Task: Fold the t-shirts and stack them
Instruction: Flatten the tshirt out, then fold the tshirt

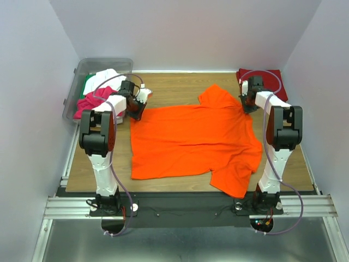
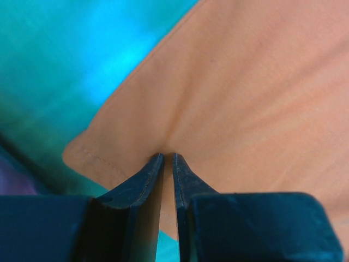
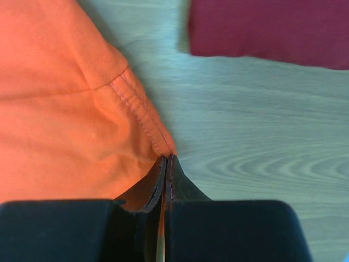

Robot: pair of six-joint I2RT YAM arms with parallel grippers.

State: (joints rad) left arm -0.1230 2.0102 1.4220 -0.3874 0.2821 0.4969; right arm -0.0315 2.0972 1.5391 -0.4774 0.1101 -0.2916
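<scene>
A bright orange t-shirt (image 1: 191, 139) lies spread flat on the wooden table. My left gripper (image 1: 136, 112) is slightly open at its far left corner; in the left wrist view the jaws (image 2: 168, 156) are at the orange cloth (image 2: 251, 98) near a stitched hem. My right gripper (image 1: 248, 105) is shut on the shirt's far right edge; in the right wrist view the jaws (image 3: 166, 159) clamp the hemmed orange edge (image 3: 65, 109). A folded dark red t-shirt (image 1: 260, 78) lies at the far right corner and shows in the right wrist view (image 3: 267, 27). White, magenta and green shirts (image 1: 101, 90) lie heaped in the bin.
A clear plastic bin (image 1: 87, 68) stands at the far left, on the table's corner. The wooden table (image 1: 174, 84) has bare wood behind the orange shirt and along its left side. White walls close in on three sides.
</scene>
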